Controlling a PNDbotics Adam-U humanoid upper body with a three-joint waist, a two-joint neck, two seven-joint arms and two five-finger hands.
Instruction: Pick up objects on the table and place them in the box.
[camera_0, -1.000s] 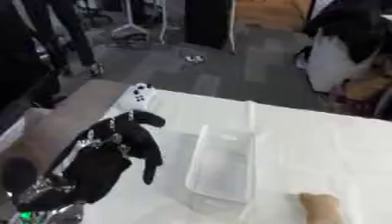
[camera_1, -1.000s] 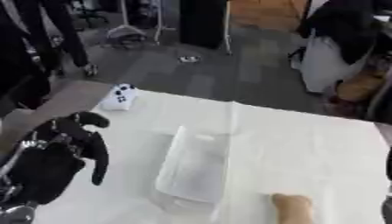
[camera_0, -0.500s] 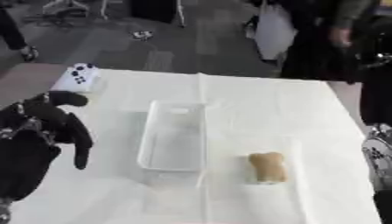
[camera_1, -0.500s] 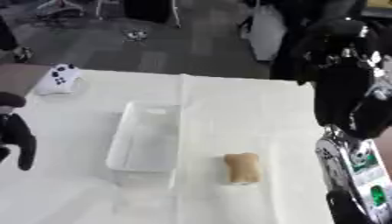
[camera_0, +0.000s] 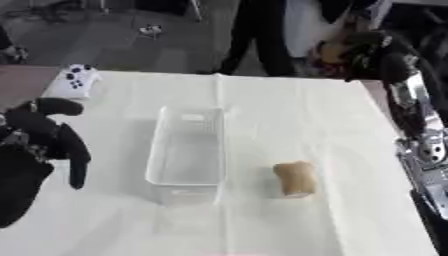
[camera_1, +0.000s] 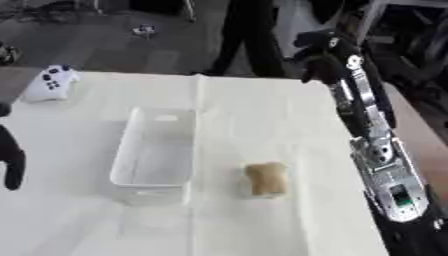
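Your left hand (camera_0: 39, 145) hung with fingers relaxed, holding nothing, left of the clear box (camera_0: 185, 152); your right hand (camera_1: 322, 52) hovered curled and empty, and the tan object (camera_1: 265, 179) lay on the table (camera_0: 289, 115) beside the box.

My left hand (camera_0: 39, 135) hangs at the left edge of my view, black, its fingers (camera_0: 77, 162) drooping downward in a relaxed curl and the thumb (camera_0: 59, 106) hooked out above them. It grips nothing. My left forearm runs down toward the lower left corner. My right arm comes up from the lower right corner, silver and black, and stretches away from me along the right side. My right hand (camera_1: 322, 52) is raised at the far end, fingers bent downward and holding nothing.
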